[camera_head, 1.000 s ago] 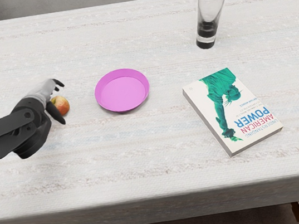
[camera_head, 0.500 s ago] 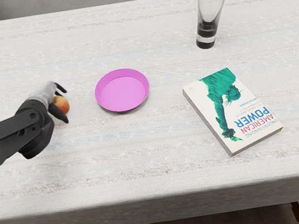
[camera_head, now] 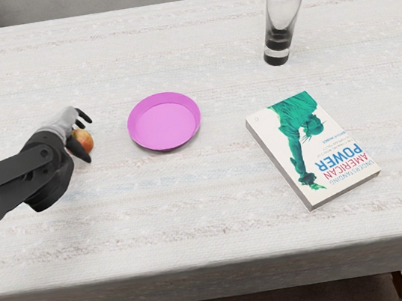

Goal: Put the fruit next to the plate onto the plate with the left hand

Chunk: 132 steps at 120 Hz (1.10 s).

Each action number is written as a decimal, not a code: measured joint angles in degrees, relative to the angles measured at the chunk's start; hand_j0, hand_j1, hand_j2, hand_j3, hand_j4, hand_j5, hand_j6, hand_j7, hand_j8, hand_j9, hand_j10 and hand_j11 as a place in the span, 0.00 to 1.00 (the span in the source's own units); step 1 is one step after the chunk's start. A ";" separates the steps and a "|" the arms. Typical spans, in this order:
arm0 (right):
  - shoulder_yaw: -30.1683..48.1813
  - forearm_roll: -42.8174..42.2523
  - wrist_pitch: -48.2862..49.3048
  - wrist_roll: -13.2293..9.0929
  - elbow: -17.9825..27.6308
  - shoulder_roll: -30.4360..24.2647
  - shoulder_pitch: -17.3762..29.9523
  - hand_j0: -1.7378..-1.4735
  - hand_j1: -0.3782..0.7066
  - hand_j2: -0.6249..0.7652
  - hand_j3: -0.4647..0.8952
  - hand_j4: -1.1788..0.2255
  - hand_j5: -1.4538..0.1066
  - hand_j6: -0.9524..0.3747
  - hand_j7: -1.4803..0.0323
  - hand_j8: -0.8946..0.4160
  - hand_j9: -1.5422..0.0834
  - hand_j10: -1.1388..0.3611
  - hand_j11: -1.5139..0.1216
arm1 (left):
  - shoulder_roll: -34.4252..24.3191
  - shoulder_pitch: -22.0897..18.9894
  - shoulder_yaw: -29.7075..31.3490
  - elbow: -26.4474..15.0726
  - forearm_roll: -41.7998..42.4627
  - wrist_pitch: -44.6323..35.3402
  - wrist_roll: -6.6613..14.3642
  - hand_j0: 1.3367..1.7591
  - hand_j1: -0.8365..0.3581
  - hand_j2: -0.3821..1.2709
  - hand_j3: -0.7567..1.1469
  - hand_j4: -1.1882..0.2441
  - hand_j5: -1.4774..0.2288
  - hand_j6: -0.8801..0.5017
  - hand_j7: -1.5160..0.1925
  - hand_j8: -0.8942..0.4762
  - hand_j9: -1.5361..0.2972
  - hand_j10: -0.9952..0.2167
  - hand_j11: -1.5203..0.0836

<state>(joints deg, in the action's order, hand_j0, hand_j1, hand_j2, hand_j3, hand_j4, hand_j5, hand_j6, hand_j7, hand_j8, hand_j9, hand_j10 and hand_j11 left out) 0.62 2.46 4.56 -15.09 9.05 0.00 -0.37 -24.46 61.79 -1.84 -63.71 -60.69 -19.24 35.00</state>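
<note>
One part of the job looks to be in hand, and most of it is left to do. The wide table (camera_head: pixel 212 224) holds a book (camera_head: pixel 312 147) on its right side and a tall glass (camera_head: pixel 282 9) standing at the back, both well away from the work. Left of the middle sits the pink plate (camera_head: pixel 163 123), with nothing on it. The left hand (camera_head: pixel 60 139) has reached in from the left edge and its fingers are curled around the fruit (camera_head: pixel 83 141), one dark fingertip above it and one below, so the grasp seems made. The fruit, a small apple, lies near the plate's left side and apart from it; whether it has left the tabletop cannot be told. Lifting, carrying across to the plate and letting go are not yet done.
</note>
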 joint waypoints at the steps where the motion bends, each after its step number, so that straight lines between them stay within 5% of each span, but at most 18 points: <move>1: 0.00 0.00 0.00 0.00 0.00 0.00 -0.01 0.30 0.03 0.45 0.34 0.84 0.93 0.72 0.98 0.68 0.95 0.76 0.93 | 0.01 0.00 0.00 -0.01 0.00 0.00 0.00 0.73 0.59 0.29 0.43 0.55 0.56 0.34 0.58 0.36 0.55 0.49 0.62; 53: 0.06 0.00 -0.05 -0.01 0.00 0.00 -0.07 0.30 0.03 0.45 0.34 0.84 0.93 0.72 0.98 0.68 0.95 0.76 0.93 | -0.33 -0.17 -0.01 -0.08 0.11 0.05 0.00 0.76 0.51 0.29 0.40 0.49 0.50 0.29 0.52 0.30 0.50 0.42 0.56; 132: 0.09 0.00 -0.06 -0.03 0.00 0.00 -0.21 0.30 0.03 0.45 0.34 0.84 0.93 0.72 0.98 0.68 0.95 0.76 0.93 | -0.50 0.09 -0.16 -0.23 0.87 0.65 0.01 0.75 0.45 0.46 0.40 0.36 0.35 0.32 0.37 0.36 0.35 0.29 0.39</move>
<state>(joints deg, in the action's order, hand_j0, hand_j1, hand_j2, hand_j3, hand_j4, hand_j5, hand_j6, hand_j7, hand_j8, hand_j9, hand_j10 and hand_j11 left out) 0.71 2.46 4.50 -15.12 9.05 0.00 -0.58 -24.97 61.87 -1.99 -63.94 -59.82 -18.59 35.01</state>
